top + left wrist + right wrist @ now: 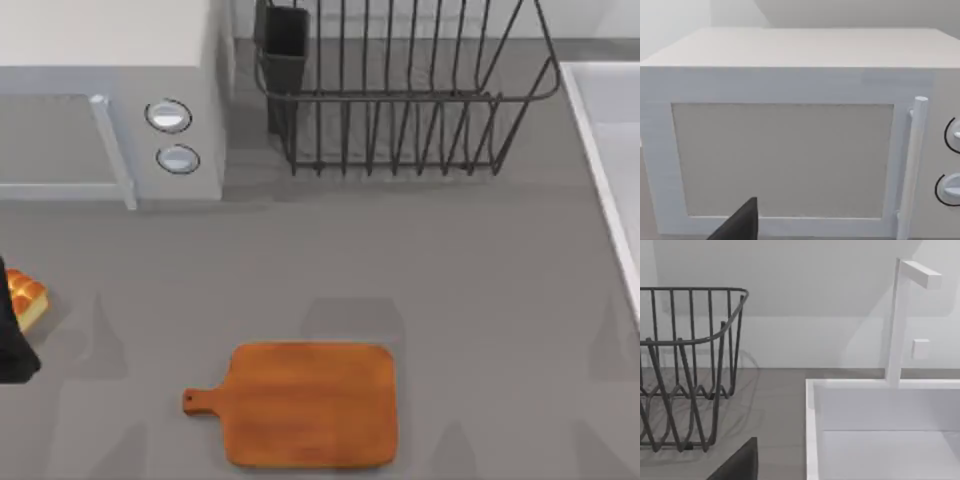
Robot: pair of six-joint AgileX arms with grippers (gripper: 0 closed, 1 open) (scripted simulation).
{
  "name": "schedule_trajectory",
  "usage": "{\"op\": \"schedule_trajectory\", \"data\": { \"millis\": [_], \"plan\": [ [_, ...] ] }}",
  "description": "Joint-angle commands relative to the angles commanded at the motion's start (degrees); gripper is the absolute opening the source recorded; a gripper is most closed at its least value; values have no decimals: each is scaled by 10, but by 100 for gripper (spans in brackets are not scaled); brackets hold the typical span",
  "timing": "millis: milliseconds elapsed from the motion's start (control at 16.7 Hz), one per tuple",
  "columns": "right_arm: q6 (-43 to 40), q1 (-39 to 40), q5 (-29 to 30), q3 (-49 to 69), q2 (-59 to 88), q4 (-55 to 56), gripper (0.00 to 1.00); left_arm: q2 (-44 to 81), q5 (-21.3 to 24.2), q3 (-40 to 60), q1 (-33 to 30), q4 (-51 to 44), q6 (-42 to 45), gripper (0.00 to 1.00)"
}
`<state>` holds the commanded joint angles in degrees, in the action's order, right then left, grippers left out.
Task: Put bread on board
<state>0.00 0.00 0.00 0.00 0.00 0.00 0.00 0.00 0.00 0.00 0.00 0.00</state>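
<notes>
From above, I see the bread at the far left edge, below my left claw, which is clear of it. The board lies bottom centre on the bench. My left wrist camera faces the microwave. My right wrist camera faces the wire rack and sink.

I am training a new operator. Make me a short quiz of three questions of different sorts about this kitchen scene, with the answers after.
1. True or false: the bread already lies on the board.
2. Multiple choice: toward which side of the top view does the board's handle point? A) left B) right C) the far edge
3. Short answer: what stands at the far side of the table, right of the microwave?

Key:
1. False. The bread sits at the table's left edge, apart from the board, beside a dark piece of the left arm.
2. A.
3. A dark wire dish rack.
</notes>
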Motion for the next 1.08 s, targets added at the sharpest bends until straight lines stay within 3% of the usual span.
{"op": "schedule_trajectory", "data": {
  "millis": [240,480,1080],
  "plan": [
    [0,0,0,0,0,0,100,18,0,17,2,-11,9,100],
    [0,0,0,0,0,0,100,128,4,107,11,-74,60,100],
    [0,0,0,0,0,0,100,694,24,441,43,-351,259,100]
  ]
}}
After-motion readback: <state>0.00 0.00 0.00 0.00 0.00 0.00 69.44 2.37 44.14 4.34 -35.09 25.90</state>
